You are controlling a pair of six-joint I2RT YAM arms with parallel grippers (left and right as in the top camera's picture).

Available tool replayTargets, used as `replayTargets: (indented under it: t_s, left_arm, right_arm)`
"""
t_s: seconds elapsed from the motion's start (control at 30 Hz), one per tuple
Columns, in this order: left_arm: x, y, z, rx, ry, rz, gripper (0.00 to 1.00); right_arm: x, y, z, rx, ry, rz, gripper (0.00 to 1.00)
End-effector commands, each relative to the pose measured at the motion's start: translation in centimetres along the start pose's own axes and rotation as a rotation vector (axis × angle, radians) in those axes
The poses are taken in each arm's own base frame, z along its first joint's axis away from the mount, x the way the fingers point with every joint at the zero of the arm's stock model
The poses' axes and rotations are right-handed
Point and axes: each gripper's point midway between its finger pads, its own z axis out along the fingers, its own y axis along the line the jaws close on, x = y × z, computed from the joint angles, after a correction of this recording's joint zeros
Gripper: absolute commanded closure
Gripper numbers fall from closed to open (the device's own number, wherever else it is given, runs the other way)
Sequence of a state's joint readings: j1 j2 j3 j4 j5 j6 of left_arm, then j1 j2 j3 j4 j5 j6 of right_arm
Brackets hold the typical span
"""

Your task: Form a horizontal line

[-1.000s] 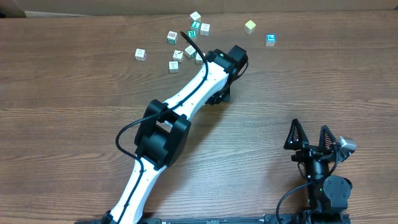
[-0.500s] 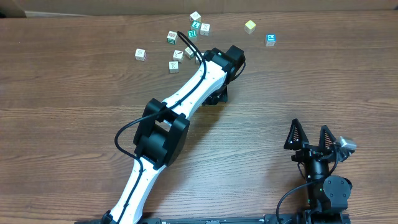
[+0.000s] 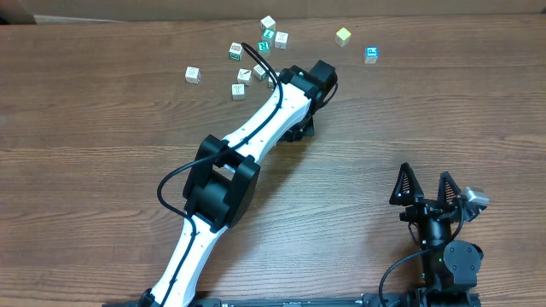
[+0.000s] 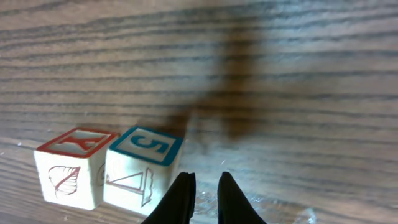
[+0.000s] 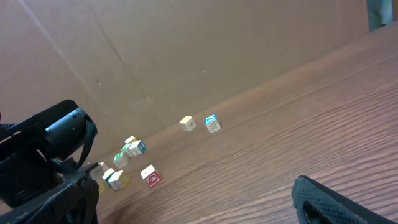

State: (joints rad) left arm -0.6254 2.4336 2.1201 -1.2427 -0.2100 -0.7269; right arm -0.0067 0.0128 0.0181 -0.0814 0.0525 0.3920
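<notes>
Hovering nearly closed and empty, left gripper (image 4: 205,178) faces a touching cube pair (image 4: 112,171) running left-right.

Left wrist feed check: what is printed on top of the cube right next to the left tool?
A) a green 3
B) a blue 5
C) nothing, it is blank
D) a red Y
B: in the left wrist view, the blue 5 cube sits just to the left of the left tool. The red Y cube stands on the far side of it.

A robot lab bench: wood-grain table (image 3: 85,128), plain cardboard backdrop (image 5: 186,50).
</notes>
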Motion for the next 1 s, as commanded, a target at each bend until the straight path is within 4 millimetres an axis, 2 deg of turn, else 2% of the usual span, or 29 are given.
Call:
replayTargets:
  t_s: [0.0,0.47,0.73,0.97]
  left_arm:
    - [-0.4,0.5,0.2,-0.009,-0.007,-0.031,0.89]
    - [-0.4,1.0,0.2,-0.031,-0.005,-0.031,0.91]
    - [-0.5,2.3,0.5,-0.051,0.019,-0.064,0.91]
    - [-0.6,2.1,0.5,-0.039,0.017,-0.068,0.9]
  right_arm:
    - [0.1,-0.3,0.0,0.01,-0.006,-0.007,0.0]
    - [0.1,-0.3,0.0,0.01,-0.006,-0.007,0.0]
    - [0.1,-0.3,0.0,0.011,-0.006,-0.007,0.0]
    - [0.1,-0.3,0.0,0.01,-0.006,-0.007,0.0]
